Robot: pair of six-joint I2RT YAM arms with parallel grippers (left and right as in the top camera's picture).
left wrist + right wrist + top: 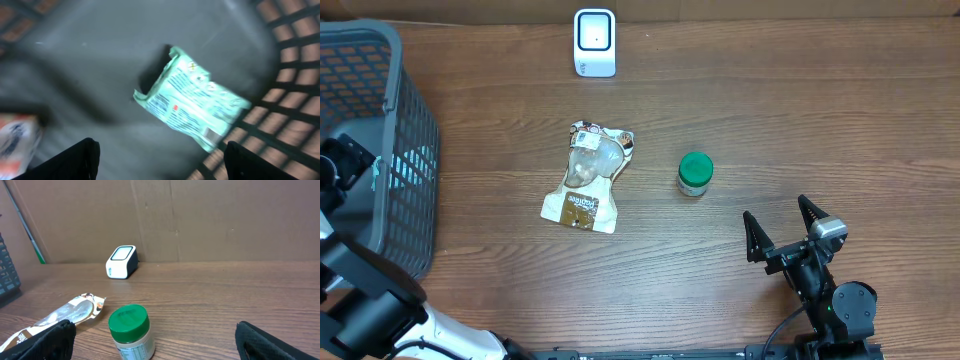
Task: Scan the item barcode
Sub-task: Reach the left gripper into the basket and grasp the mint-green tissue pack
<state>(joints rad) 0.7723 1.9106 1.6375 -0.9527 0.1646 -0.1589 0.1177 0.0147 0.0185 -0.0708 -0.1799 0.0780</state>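
Grn pkt [192,107] blurred, txt unreadable; basket [415,150] cropped.

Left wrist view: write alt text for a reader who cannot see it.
A mint-green printed packet lies on the grey floor of the mesh basket, seen from above between the two dark fingers of the open left hand. A white-and-orange pack shows at the left edge; the picture is blurred.

Matt wood-grain table [770,110], glossy plastic pouch [588,178], grey plastic mesh basket [380,120].
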